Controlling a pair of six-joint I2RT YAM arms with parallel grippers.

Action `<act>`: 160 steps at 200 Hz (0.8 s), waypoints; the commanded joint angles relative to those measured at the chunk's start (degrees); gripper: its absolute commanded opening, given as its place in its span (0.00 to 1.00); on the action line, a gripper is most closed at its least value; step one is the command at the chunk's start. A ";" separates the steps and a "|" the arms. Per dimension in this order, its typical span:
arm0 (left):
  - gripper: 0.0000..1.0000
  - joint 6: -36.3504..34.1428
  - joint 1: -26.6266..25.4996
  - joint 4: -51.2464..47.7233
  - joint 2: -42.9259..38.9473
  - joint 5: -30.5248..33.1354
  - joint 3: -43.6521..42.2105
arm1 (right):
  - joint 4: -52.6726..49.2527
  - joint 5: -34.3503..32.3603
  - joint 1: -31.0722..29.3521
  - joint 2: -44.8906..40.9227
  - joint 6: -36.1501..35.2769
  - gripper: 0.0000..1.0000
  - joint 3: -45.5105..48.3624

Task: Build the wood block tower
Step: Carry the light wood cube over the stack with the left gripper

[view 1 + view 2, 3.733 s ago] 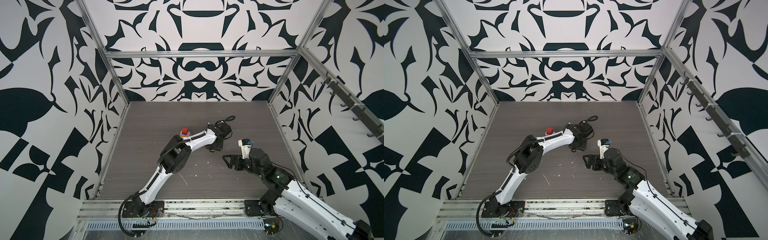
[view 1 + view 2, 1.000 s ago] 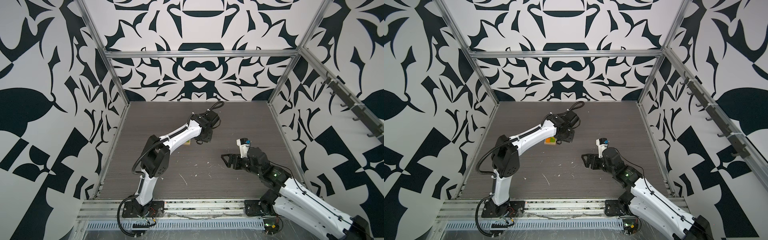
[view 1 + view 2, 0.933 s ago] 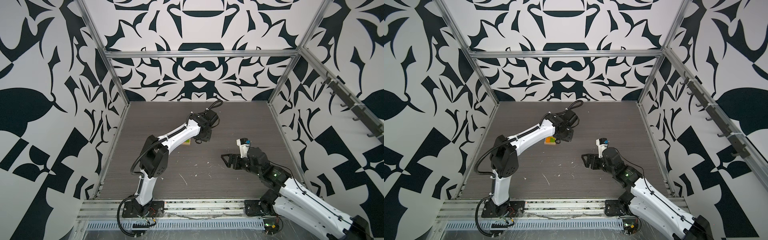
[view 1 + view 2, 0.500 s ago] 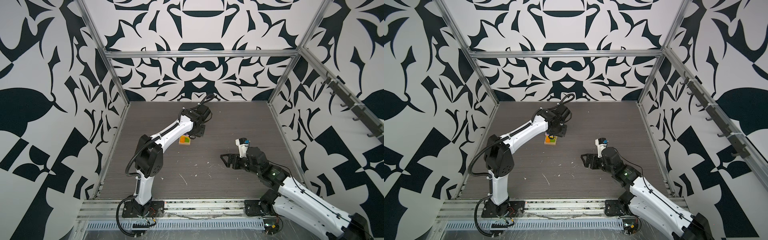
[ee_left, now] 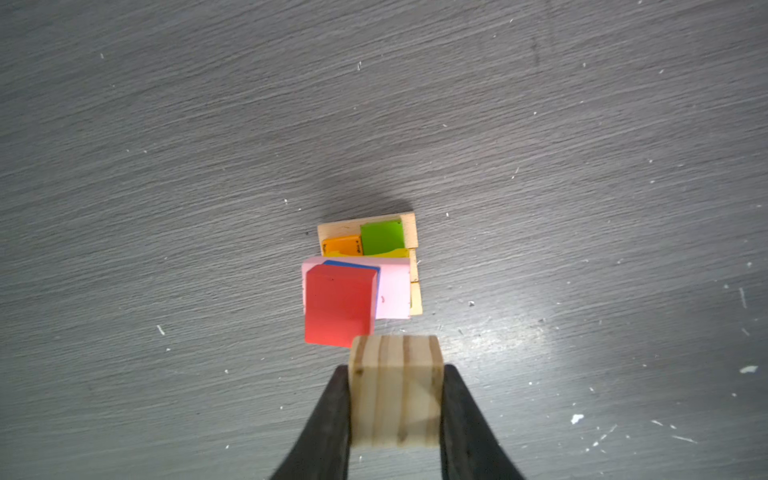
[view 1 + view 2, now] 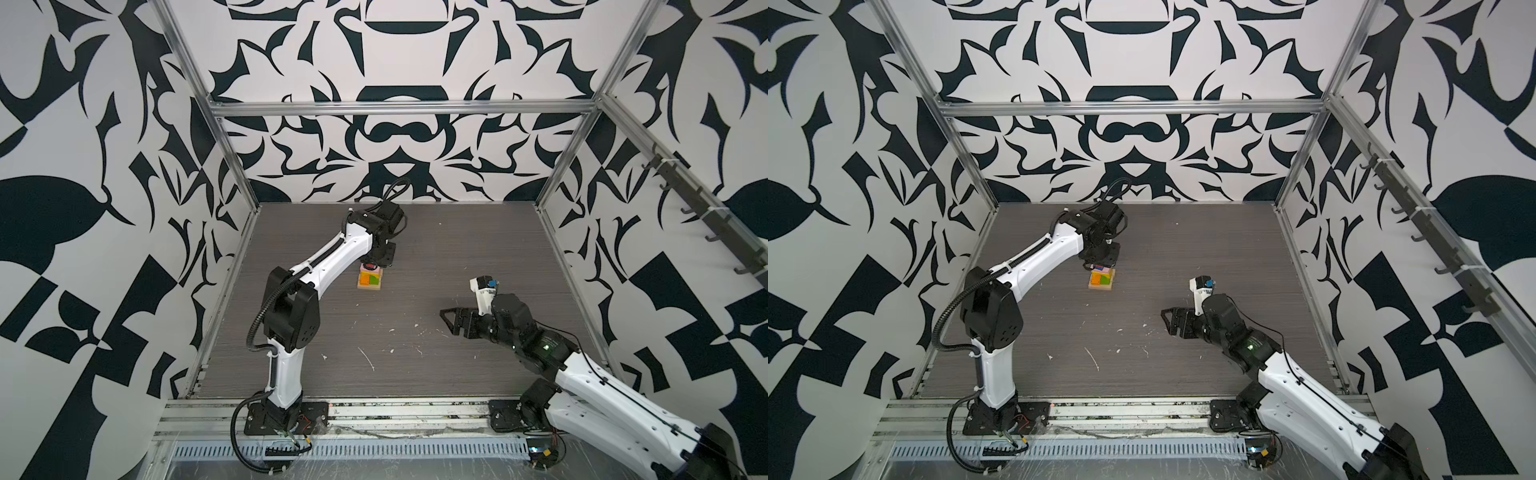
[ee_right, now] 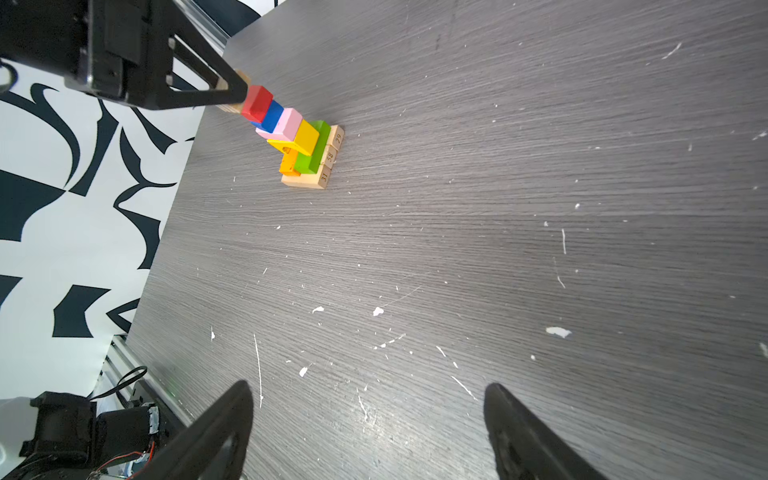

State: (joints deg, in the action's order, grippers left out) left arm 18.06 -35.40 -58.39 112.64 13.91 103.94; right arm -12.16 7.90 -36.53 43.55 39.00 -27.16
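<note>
Left gripper (image 5: 395,370) is clamped on the tan cube (image 5: 395,399), jaws narrow, one on each side face. The tower (image 6: 370,279) sits left of ctr in both top views on the counter (image 6: 415,374), w/ the left gripper just above it in the frame. Stack from the bottom: tan plank base (image 7: 309,180), orange block (image 5: 341,245) & green block (image 5: 381,237), yellow block (image 7: 306,136) & pink block (image 5: 392,291), then blue block (image 7: 272,116) & red block (image 5: 338,305) uppermost.

Key relation: the cube is higher than the red block but not over it. In the left wrist view only one cube corner overlaps red's edge; the rest hangs past the tower's side. Touching or a hair apart: can't tell. Next move is prob a short sideways shift onto the top, then down & release. Cube faces look roughly square w/ red's edges, so little twist needed.

Risk: the tower is stepped & narrow up top, so a fingertip nudging red could topple it.

Right gripper (image 7: 368,388) is spread wide & empty at lower right of the top views, well apart from the tower; the left arm is far nearer. Nothing stands btwn, only white flecks (image 7: 377,311) on the counter.
</note>
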 commanded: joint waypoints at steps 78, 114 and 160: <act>0.31 -4.25 4.09 -4.85 -0.98 -3.33 3.37 | 0.35 -0.03 -0.30 -1.25 -0.48 0.91 -1.84; 0.31 -4.97 4.89 -5.32 0.05 -4.33 4.56 | -0.04 -0.23 -0.36 -1.57 -0.58 0.91 -1.76; 0.31 -5.57 5.34 -5.97 1.26 -4.81 5.93 | -0.05 -0.21 -0.31 -1.64 -0.53 0.91 -1.77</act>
State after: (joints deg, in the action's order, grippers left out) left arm 13.37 -30.59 -61.14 112.73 10.07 107.90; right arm -12.64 7.88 -36.53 42.68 39.00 -27.16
